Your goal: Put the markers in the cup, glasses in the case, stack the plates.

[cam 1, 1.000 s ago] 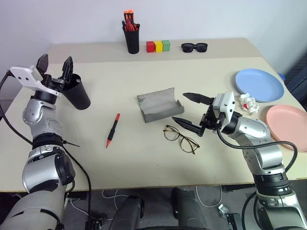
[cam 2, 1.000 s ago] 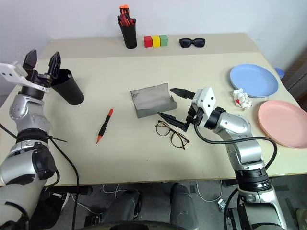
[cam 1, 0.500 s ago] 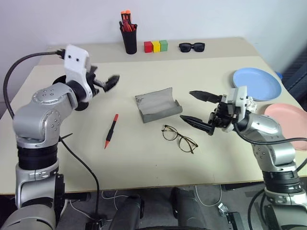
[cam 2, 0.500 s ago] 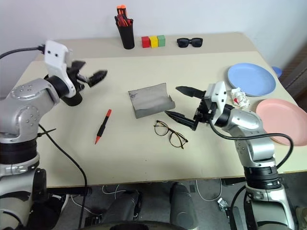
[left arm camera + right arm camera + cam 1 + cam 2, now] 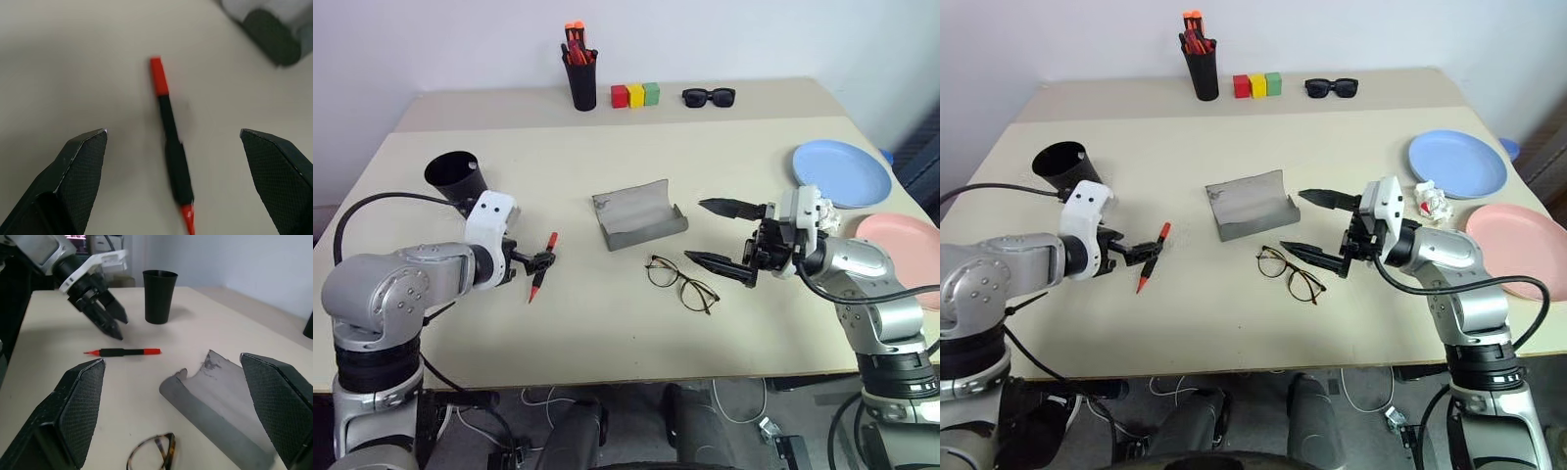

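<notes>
A slim black marker with a red cap lies on the table left of centre. My left gripper hangs open just over it, one finger on each side of the barrel. The wide black cup stands upright behind that arm. The grey case lies open mid-table, and the wire-framed glasses rest in front of it. My right gripper is open, pointing left above the table next to the glasses and holding nothing. The blue plate and the pink plate lie apart at the right.
At the back edge stand a black pen holder with orange-capped markers, three coloured blocks and black sunglasses. A crumpled paper ball lies between the right wrist and the blue plate.
My left arm swung from the cup down and rightward, and its open gripper now points down over the marker. The right gripper stayed about where it was.
</notes>
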